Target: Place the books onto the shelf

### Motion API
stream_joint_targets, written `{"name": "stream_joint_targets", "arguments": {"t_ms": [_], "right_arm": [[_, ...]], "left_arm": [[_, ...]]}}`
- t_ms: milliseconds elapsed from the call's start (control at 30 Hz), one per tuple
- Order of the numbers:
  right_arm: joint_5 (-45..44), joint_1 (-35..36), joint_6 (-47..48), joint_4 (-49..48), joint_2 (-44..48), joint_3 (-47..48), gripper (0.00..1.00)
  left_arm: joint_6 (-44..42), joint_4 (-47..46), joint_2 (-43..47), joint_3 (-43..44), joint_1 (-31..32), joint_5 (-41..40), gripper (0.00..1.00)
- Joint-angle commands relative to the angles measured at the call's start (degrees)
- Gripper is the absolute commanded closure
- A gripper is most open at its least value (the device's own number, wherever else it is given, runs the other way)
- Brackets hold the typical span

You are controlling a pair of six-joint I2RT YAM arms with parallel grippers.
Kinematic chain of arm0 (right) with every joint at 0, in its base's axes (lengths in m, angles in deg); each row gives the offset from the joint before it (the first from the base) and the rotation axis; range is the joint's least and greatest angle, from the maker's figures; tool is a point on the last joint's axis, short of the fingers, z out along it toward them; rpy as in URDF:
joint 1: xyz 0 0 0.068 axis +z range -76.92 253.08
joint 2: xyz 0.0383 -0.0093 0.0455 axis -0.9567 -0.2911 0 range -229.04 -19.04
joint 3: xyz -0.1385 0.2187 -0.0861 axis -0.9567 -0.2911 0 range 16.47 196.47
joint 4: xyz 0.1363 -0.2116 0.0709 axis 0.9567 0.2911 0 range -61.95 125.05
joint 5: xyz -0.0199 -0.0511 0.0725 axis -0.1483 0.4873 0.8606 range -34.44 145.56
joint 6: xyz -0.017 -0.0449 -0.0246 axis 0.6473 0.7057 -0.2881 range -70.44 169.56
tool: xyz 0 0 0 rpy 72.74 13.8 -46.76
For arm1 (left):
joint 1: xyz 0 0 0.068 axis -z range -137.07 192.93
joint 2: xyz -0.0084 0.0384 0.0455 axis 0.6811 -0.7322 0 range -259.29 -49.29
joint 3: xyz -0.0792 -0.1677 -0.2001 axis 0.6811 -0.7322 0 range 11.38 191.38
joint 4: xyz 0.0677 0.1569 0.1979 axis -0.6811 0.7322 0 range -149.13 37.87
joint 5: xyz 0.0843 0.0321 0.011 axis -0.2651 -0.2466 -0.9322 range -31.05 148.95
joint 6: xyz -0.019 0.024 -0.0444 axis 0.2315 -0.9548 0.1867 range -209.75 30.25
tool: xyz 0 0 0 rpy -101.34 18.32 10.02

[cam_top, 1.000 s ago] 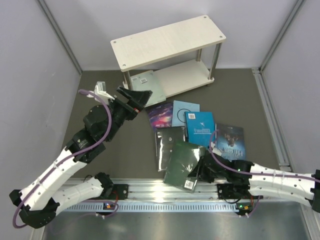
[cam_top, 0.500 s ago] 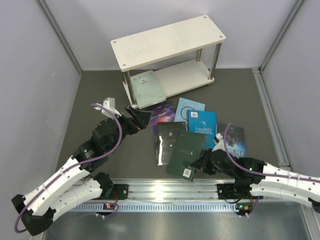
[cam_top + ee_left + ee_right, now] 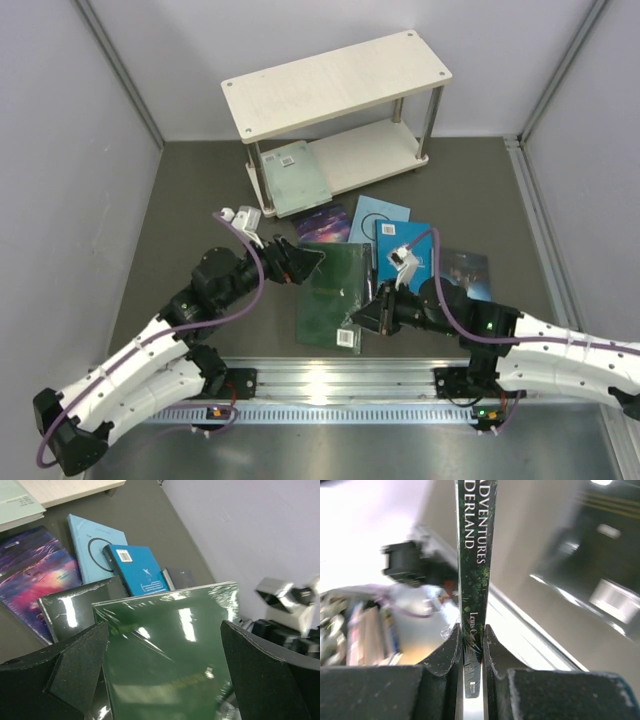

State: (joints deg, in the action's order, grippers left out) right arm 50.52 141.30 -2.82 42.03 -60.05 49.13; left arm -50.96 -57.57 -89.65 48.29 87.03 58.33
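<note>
Right now your right gripper (image 3: 470,635) is clamped on the thin edge of the dark green shrink-wrapped paperback (image 3: 335,290), the two fingers pinching it by the spine. The cover appears raised and tilted above the dark tabletop (image 3: 200,200) at the lower centre of the overhead view. That hold leaves the opposite edge free, which looks deliberate. Your left gripper (image 3: 164,627) faces that free edge with its jaws spread wide, one black pad on either side of the cover and neither one seeming to touch it. You appear to be lining up a handover, since the left arm sits nearer the shelf side. The pale two-tier wooden shelf (image 3: 335,85) stands at the top centre of the frame, well apart from both grippers. A pale green book with a white barcode label (image 3: 293,175) rests at the left end of its lower board. On the tabletop, mid-frame, lie the purple starry book (image 3: 325,222), the light blue book (image 3: 378,215), the bright blue book (image 3: 400,245) and a dark starry book (image 3: 465,272). A glossy black book (image 3: 75,607) lies just beside the green one. Before releasing, you will want the left pads closed squarely, because the wrap looks slippery.
</note>
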Motion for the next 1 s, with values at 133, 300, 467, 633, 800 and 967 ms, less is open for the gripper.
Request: {"name": "stream_joint_targets", "arguments": {"t_ms": [133, 300, 467, 633, 800, 967], "right_arm": [[14.61, -6.25, 4.57, -23.81, 0.58, 3.37, 1.00], [21.38, -12.14, 3.69, -25.49, 1.55, 3.02, 1.00], [30.85, -19.26, -1.40, -33.64, 0.68, -0.13, 1.00], [35.80, -20.94, -6.85, -47.26, -5.20, -3.66, 1.00], [38.26, -21.12, -8.79, -54.40, -10.75, -3.84, 1.00], [37.30, -21.82, -5.55, -48.55, -13.56, -0.51, 0.99]], "left_arm": [[0.58, -10.34, 2.12, -8.49, -8.92, 15.79, 0.01], [6.20, -15.97, 7.04, -13.87, -16.22, 26.36, 0.01], [9.36, -21.23, 7.84, -17.12, -18.26, 33.38, 0.01], [19.82, -45.68, 5.03, -22.48, -18.34, 39.11, 0.03], [25.90, -55.97, -2.35, -22.41, -18.34, 42.72, 0.30], [25.11, -54.31, -4.12, -21.09, -18.34, 43.17, 1.00]]}}
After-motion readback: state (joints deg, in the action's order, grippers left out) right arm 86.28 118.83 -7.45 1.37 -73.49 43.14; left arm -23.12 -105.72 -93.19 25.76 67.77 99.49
